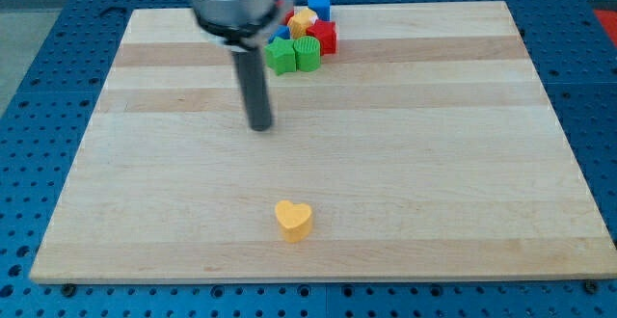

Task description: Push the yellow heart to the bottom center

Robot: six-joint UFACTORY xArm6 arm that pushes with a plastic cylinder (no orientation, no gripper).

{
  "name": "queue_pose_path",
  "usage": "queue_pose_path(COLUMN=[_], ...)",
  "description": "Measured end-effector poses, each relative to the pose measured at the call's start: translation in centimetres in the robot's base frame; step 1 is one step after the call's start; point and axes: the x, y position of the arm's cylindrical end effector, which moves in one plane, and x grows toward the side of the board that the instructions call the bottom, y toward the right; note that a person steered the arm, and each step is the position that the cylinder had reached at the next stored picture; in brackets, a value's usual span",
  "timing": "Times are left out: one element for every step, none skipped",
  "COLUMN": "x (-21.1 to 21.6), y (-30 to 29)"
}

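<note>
1. The wooden board fills most of the view.
2. The rod ends in my tip, left of centre, touching no block (it has no jaws to open or close).
3. A cluster sits at the far edge: green blocks, red block, blue block, small yellow block.
4. The yellow heart lies alone near the board's near edge, about centre, well apart from my tip.

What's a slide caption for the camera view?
Yellow heart near board's bottom centre; my tip stands apart above.

Bright, even overhead light, soft short shadows, slight motion blur on the arm's upper housing.
</note>
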Motion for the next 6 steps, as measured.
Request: queue_pose_path(x=[1.3, 2.0, 2.0, 6.3, 10.9, 14.9], y=[0.8, 2.8, 8.6, 9.5, 10.9, 10.5])
